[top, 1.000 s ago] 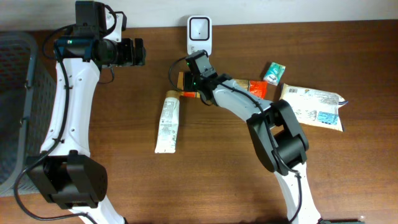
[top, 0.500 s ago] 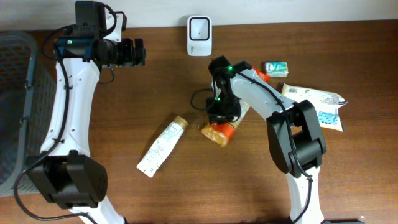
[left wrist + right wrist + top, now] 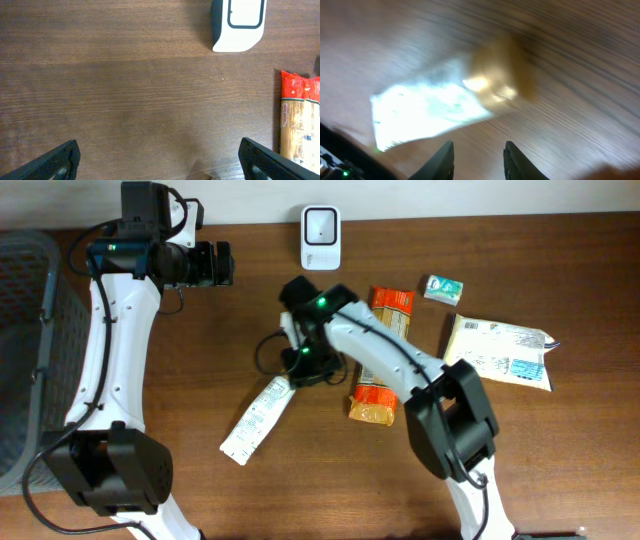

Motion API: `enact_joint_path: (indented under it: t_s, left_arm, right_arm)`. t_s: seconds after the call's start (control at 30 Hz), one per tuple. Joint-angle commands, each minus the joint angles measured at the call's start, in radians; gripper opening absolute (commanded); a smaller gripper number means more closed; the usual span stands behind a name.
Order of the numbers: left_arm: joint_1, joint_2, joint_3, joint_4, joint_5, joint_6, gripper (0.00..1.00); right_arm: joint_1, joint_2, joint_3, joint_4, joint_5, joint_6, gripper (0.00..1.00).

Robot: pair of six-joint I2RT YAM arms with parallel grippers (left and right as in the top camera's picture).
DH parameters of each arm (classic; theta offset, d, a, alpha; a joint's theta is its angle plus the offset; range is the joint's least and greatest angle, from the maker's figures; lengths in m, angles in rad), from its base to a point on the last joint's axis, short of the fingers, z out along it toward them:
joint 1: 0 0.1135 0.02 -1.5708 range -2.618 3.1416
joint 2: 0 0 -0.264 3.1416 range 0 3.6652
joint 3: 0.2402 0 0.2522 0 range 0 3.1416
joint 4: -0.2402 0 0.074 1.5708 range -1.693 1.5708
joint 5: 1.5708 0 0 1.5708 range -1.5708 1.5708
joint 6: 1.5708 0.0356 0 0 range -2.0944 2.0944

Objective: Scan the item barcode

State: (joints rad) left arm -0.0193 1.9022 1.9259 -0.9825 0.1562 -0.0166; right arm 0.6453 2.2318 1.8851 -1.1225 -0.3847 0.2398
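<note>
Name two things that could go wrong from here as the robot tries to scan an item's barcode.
1. The right gripper is over the cap end of the white tube, jaws apart with nothing between them. The right wrist view is blurred, so closing now may miss the tube or pinch only its cap.
2. The pasta packet lies partly under the right arm. A swing toward the scanner could drag or shove it.
</note>
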Motion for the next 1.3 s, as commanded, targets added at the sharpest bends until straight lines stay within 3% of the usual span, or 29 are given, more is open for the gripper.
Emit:
enact_joint_path:
  t_s: [0.0, 0.37, 0.53, 0.7, 0.83, 0.93, 1.07, 1.13, 1.27]
  left_arm:
    - [0.001, 0.000, 0.001, 0.002, 0.000, 0.002, 0.99]
    - [0.001, 0.000, 0.001, 0.002, 0.000, 0.002, 0.99]
    - [0.001, 0.000, 0.001, 0.002, 0.000, 0.002, 0.99]
    - [0.001, 0.000, 0.001, 0.002, 0.000, 0.002, 0.99]
    - [0.001, 0.000, 0.001, 0.002, 0.000, 0.002, 0.99]
    - [0.001, 0.000, 0.001, 0.002, 0.000, 0.002, 0.99]
    - [0.001, 0.000, 0.001, 0.002, 0.000, 0.002, 0.99]
    - [0.001, 0.000, 0.001, 0.002, 0.000, 0.002, 0.99]
    - [0.001, 0.000, 0.001, 0.002, 0.000, 0.002, 0.99]
  right_arm:
    - [0.062, -0.002, 0.009, 0.064, 0.031, 0.004, 0.33]
    - [0.146, 0.053, 0.000, 0.109, 0.216, 0.011, 0.33]
    - [0.129, 0.075, -0.001, 0.147, 0.406, 0.011, 0.33]
    - [0.045, 0.070, 0.009, 0.257, 0.389, -0.001, 0.34]
    - [-0.040, -0.056, 0.058, 0.192, 0.150, 0.005, 0.41]
    - [-0.154, -0.155, 0.060, 0.089, 0.163, 0.065, 0.43]
    - [-0.362, -0.143, 0.003, -0.085, 0.155, 0.064, 0.67]
    - [-0.432, -0.142, -0.094, -0.074, 0.134, 0.051, 0.76]
    - [-0.539, -0.142, -0.300, 0.061, -0.048, -0.027, 0.77]
